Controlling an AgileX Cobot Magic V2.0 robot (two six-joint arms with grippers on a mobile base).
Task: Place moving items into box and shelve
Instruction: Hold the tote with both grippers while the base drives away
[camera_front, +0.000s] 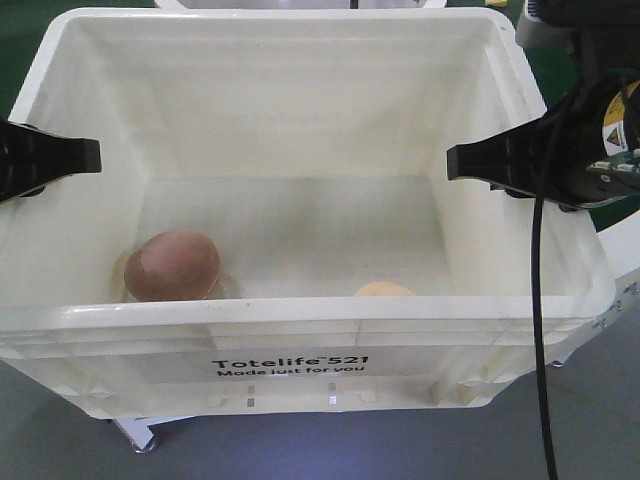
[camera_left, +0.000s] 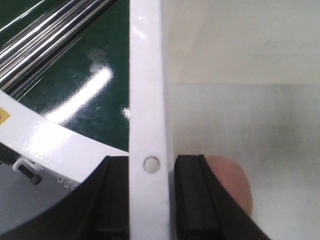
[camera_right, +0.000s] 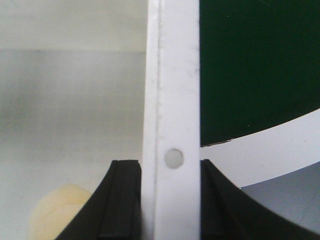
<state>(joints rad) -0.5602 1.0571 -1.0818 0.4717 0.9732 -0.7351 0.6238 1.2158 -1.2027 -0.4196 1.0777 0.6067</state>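
Observation:
A white plastic box (camera_front: 300, 330) marked "Totelife 521" fills the front view. A brown rounded item (camera_front: 172, 265) lies at its left on the bottom, and a pale yellow item (camera_front: 383, 290) lies at the front right. My left gripper (camera_front: 80, 155) is shut on the box's left rim (camera_left: 145, 75), one finger on each side; the brown item (camera_left: 235, 182) shows beside the inner finger. My right gripper (camera_front: 465, 160) is shut on the right rim (camera_right: 172, 75), with the yellow item (camera_right: 50, 215) below its inner finger.
A green surface (camera_right: 260, 65) lies outside the box on the right. Metal rollers (camera_left: 45, 35) run along a green surface on the left. Grey floor (camera_front: 300, 450) shows under the box's front. A black cable (camera_front: 540, 350) hangs from the right arm.

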